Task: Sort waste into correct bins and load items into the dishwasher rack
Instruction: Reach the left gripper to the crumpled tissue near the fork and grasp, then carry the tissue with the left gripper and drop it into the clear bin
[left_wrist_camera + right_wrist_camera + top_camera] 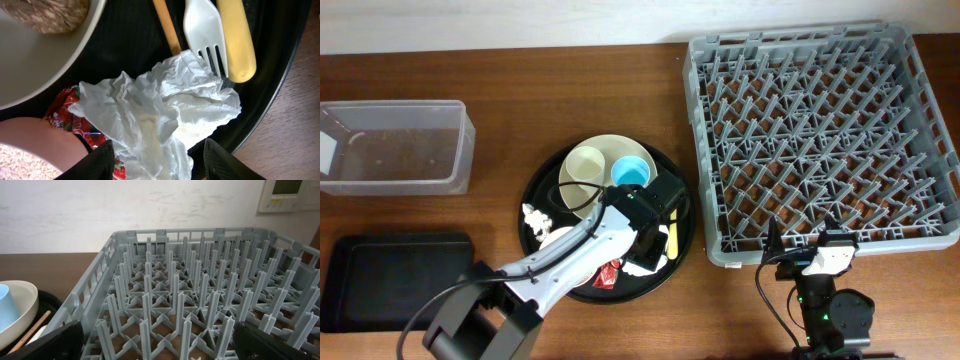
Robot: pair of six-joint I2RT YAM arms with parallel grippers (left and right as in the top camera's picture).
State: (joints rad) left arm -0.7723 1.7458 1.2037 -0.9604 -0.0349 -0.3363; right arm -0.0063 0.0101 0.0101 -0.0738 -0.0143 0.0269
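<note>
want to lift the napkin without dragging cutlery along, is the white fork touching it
Touching. The left wrist view shows the tines of the white fork lying on the upper edge of the crumpled napkin, with no gap between them.

Crumpled white napkin (160,120) partly over red wrapper (62,107), white fork (202,25) tines touching it, yellow knife (235,35) beside fork
</note>
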